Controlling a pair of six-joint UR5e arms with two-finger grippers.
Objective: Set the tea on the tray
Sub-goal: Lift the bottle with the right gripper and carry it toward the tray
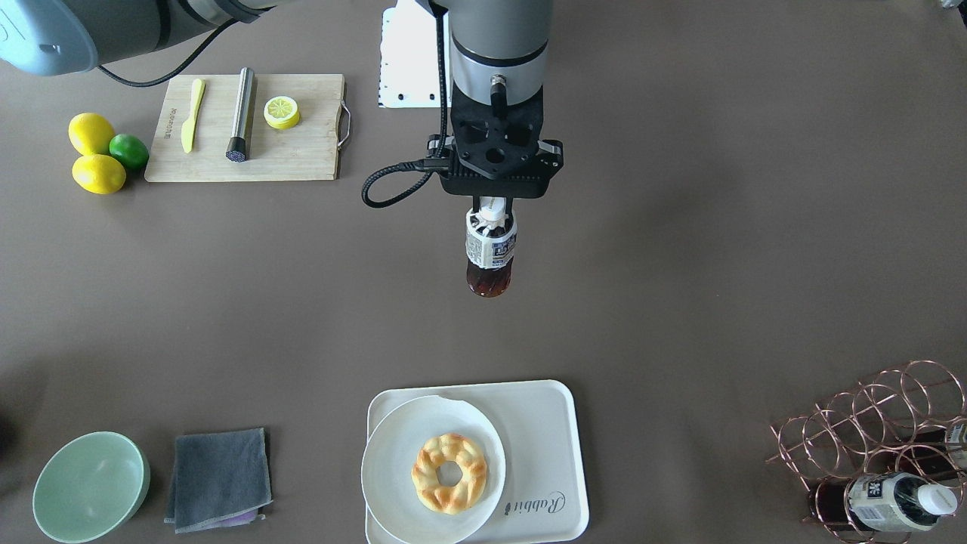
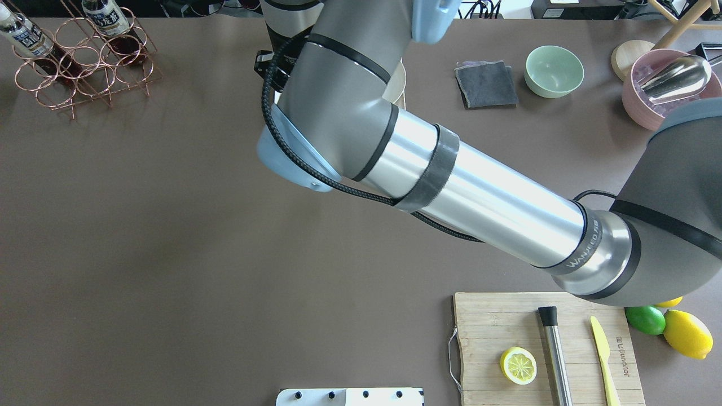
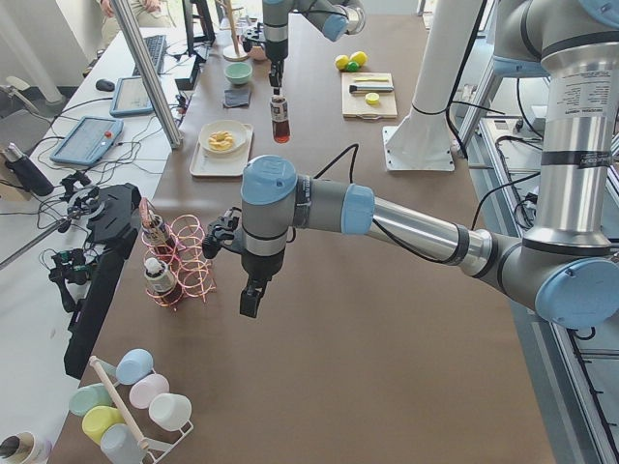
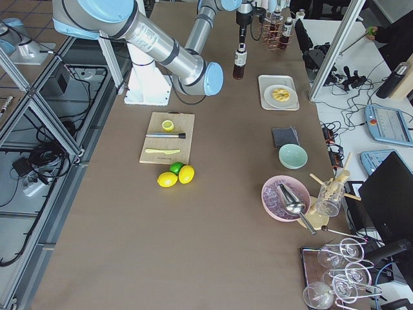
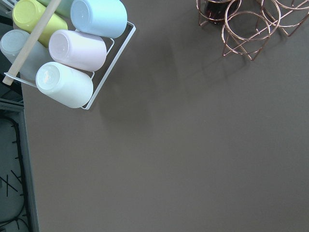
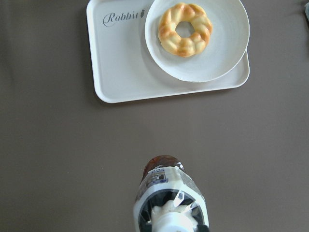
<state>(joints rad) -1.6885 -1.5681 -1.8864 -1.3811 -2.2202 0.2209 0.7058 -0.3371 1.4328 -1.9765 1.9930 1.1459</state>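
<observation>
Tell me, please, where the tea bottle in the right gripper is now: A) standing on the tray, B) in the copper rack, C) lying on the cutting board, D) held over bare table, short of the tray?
D: the right gripper holds the tea by its cap over bare table, apart from the tray.

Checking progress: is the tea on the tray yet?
No, the tea hangs in the right pincer above bare table, short of the tray.

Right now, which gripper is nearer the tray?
Right. The right gripper holds the tea over bare table, short of the tray's robot-side rim. The left gripper hangs beside the copper rack, farther off toward the table's left end.
</observation>
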